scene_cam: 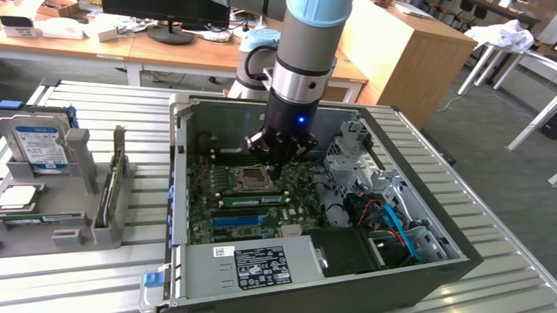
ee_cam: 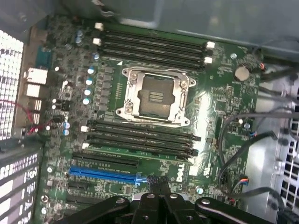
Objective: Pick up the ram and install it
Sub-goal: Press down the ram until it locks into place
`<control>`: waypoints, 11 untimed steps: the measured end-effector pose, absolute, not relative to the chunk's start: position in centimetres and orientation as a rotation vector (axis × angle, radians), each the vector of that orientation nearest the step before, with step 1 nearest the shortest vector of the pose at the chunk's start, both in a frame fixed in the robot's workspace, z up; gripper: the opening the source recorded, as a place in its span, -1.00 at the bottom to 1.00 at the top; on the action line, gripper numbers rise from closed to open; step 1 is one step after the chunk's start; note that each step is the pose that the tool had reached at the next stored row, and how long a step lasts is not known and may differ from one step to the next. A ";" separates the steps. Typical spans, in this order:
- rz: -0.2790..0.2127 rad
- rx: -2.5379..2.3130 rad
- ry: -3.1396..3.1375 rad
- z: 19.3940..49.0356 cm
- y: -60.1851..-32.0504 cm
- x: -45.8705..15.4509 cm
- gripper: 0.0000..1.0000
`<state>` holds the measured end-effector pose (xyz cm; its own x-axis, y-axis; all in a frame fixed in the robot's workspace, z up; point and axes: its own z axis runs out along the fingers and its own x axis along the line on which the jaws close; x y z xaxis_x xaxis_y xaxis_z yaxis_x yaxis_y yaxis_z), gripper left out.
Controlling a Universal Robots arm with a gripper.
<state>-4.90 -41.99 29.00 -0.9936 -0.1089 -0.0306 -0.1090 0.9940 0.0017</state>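
Item: ram (scene_cam: pixel 253 199), a long, narrow green board stick with dark chips along it, lying in line with the memory slots (ee_cam: pixel 140 137) just beside the CPU socket (ee_cam: pixel 156 95) on the motherboard (ee_cam: pixel 224 100); whether it is fully seated cannot be told. A second thin green stick (scene_cam: pixel 106 194) stands on edge in a grey holder (scene_cam: pixel 77 195) on the exterior view's left. Arm: gripper (scene_cam: pixel 276 171) hangs inside the case above the socket and slots, jaws closed together with nothing between them; the dark fingertips (ee_cam: pixel 164 183) sit over the end of a long blue slot (ee_cam: pixel 103 173). Surface: ribbed metal counter (scene_cam: pixel 96 98) carrying the case and the holder. Room: wooden desks (scene_cam: pixel 104 45) behind, with a monitor stand (scene_cam: pixel 169 32); grey floor on the exterior view's right. Containers: open computer case (scene_cam: pixel 179 195) lying on its side, holding the motherboard, a power supply with a black label (scene_cam: pixel 261 266), a metal drive cage (scene_cam: pixel 348 150) and blue and orange cables (scene_cam: pixel 392 218). The grey holder also carries a blue-labelled hard drive (scene_cam: pixel 39 145) standing upright and a flat square chip (scene_cam: pixel 17 197).
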 end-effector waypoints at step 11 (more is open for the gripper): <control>0.004 -0.126 3.111 29.0 -42.0 -4.9 -0.79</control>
